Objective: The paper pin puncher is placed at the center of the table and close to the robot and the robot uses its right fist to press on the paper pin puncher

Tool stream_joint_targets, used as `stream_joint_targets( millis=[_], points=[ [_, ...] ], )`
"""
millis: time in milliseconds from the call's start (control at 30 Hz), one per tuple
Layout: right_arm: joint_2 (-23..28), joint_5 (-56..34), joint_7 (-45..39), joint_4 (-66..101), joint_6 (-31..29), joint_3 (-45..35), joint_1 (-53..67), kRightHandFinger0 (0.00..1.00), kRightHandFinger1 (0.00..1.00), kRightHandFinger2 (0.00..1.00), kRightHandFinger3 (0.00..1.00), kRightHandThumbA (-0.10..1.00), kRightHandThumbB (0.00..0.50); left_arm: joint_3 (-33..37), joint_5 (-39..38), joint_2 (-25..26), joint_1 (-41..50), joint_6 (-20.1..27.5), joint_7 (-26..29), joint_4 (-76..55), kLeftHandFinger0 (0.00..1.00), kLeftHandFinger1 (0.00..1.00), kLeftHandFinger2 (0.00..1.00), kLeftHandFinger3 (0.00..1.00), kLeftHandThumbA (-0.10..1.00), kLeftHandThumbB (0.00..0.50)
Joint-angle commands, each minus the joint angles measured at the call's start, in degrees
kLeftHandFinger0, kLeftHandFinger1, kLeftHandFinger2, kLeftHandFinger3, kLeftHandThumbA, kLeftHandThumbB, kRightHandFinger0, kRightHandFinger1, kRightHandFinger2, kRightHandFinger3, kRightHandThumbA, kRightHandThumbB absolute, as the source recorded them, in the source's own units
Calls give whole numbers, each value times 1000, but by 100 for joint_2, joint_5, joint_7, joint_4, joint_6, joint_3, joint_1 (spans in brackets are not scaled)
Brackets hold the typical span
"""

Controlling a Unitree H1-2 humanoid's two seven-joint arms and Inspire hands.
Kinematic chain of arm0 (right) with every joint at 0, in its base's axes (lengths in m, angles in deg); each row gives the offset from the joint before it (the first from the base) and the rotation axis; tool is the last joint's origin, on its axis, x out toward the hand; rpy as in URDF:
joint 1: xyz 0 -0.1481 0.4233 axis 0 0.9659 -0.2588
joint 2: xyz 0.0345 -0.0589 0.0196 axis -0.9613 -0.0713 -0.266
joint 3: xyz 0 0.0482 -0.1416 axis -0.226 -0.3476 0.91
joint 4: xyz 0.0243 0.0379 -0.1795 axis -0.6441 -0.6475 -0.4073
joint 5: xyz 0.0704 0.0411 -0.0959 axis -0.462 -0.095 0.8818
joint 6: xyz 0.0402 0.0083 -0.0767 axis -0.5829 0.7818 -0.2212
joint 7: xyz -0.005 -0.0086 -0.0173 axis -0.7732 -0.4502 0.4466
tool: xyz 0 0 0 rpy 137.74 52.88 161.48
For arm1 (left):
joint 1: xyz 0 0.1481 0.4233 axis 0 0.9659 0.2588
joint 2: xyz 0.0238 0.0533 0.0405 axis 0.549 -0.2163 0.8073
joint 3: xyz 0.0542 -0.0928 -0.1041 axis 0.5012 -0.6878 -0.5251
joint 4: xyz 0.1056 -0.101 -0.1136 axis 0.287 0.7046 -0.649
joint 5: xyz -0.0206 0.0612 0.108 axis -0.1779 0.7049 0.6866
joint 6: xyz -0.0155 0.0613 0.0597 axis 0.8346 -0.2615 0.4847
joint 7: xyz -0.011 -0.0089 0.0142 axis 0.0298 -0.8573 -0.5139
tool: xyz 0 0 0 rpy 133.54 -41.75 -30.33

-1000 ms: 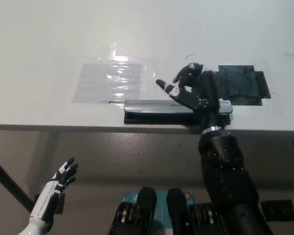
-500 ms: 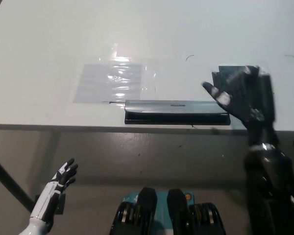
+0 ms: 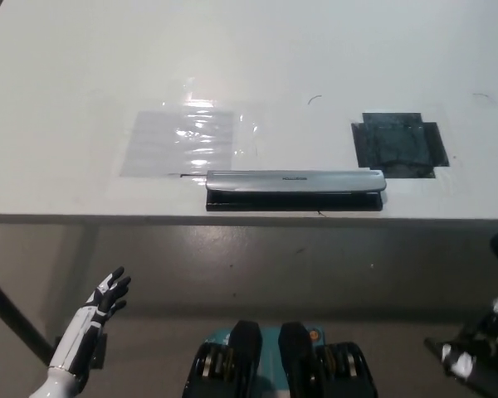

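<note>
Long silver-and-black paper pin puncher (image 3: 295, 189) sits at table's (image 3: 83, 75) 6 o'clock edge, untouched. Black right hand (image 3: 473, 358) low at 4 o'clock, closure indeterminate; white left hand (image 3: 95, 311) open, 8 o'clock. Risk: off-centre press slides puncher over edge.

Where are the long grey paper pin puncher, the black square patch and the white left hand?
Grey paper pin puncher (image 3: 295, 181): head view, middle of its top bar.
Black square patch (image 3: 396, 144): head view, its centre.
White left hand (image 3: 106, 297): head view, its palm.

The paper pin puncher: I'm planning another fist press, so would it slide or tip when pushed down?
The paper pin puncher looks long, low and flat-based, so tipping seems unlikely. It lies near the table edge, whose smooth top might let it slide under an angled push.
</note>
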State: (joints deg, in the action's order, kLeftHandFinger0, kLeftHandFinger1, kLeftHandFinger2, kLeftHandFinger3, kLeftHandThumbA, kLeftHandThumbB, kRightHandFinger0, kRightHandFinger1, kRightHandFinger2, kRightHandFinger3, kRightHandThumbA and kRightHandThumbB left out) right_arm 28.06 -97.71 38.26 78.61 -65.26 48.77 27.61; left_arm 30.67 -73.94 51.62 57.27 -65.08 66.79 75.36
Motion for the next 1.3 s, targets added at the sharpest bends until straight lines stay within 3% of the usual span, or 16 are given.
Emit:
stream_joint_targets(
  millis=[0,133,400,500,633,733,933,1033,1267],
  points=[
    [100,-193,-484,-249,-410,175,-79,1000,1000,1000,1000,1000,223,-1,14,100,-11,178,-71,-183,1000,1000,1000,1000,1000,220],
    [-29,48,-424,-623,-699,231,-198,1000,1000,1000,1000,1000,262,20,24,99,-56,207,-79,-134,1000,1000,1000,1000,1000,213],
    [-125,487,-324,-1092,-935,376,-385,1000,1000,1000,1000,1000,252,4,-7,114,-64,218,-90,-144,1000,1000,1000,1000,1000,206],
    [-107,510,-342,-1160,-964,387,-456,1000,1000,1000,1000,1000,241,2,18,127,-117,262,-80,-92,1000,1000,1000,1000,1000,231],
    [-129,553,-306,-1166,-957,372,-482,1000,1000,1000,1000,1000,271,6,11,129,-83,194,-89,-165,1000,1000,1000,1000,1000,215],
    [-142,511,-328,-1264,-1050,362,-532,1000,1000,1000,1000,1000,250,-7,-8,125,-91,274,-81,-124,1000,1000,1000,1000,1000,203],
    [-170,666,-225,-1383,-1151,327,-514,1000,1000,1000,1000,1000,281,-3,-5,111,-66,210,-79,-175,1000,1000,1000,1000,1000,206],
    [-162,619,-266,-1360,-1114,338,-512,1000,1000,1000,1000,1000,263,-2,13,118,-82,302,-70,-115,1000,1000,1000,1000,1000,199],
    [-177,604,-307,-1401,-1130,348,-521,1000,1000,1000,1000,1000,272,-8,-19,115,-81,351,-81,-101,1000,1000,1000,1000,1000,191]
  ],
)
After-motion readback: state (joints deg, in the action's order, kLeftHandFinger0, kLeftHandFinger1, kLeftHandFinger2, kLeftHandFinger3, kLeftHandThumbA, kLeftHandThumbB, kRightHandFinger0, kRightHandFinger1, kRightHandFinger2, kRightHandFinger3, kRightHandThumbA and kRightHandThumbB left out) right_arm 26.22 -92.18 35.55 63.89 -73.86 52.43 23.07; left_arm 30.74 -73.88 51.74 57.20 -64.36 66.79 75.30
